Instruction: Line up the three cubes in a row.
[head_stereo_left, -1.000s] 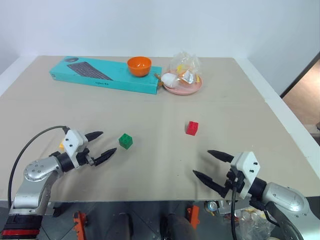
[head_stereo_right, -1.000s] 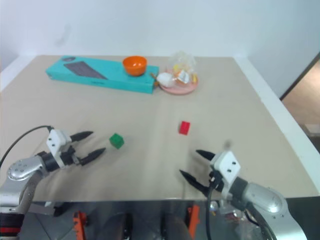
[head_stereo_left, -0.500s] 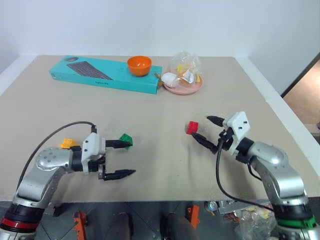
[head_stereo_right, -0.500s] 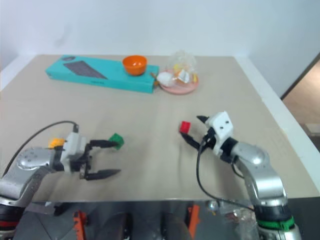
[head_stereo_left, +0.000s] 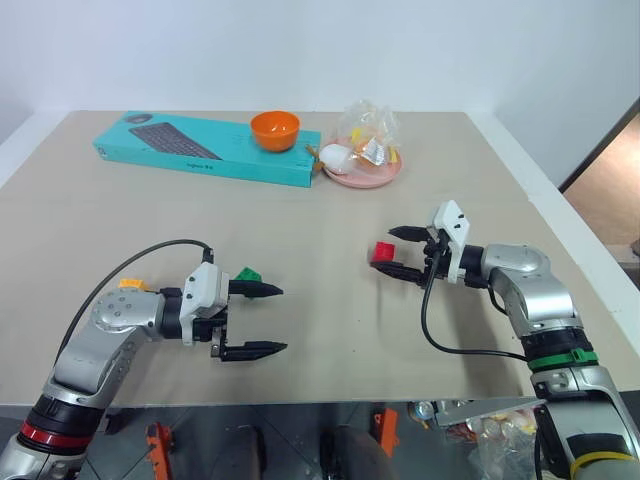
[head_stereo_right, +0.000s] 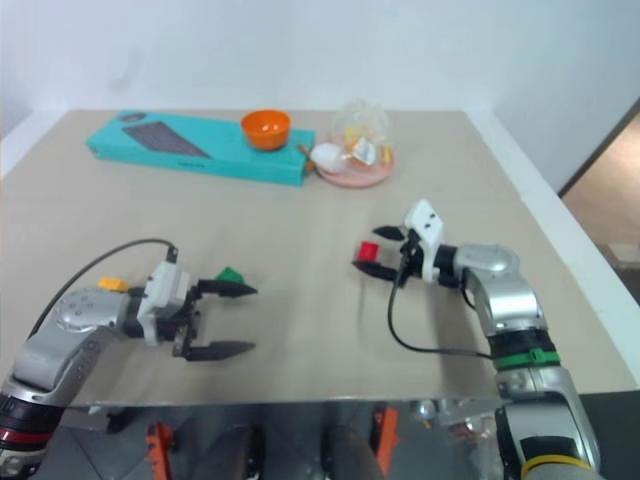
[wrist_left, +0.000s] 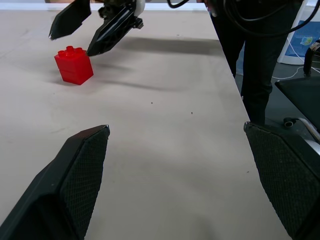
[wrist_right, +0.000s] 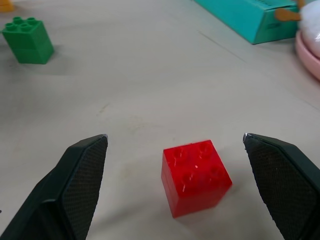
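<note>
Left gripper (head_stereo_left: 262, 320) gaping wide, half covering the green cube (head_stereo_left: 246, 275), yellow-orange cube (head_stereo_left: 131, 284) peeking behind its arm, right gripper (head_stereo_left: 395, 251) spreading apart around the red cube (head_stereo_left: 382, 252), not touching.

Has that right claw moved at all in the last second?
Yes. The right gripper has travelled from the table's near edge up to the red cube, which has stayed put; its open fingers now flank it.

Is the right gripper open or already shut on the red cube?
Open. The right gripper has its fingers spread wide, and the red cube sits between them, untouched, on the table.
</note>
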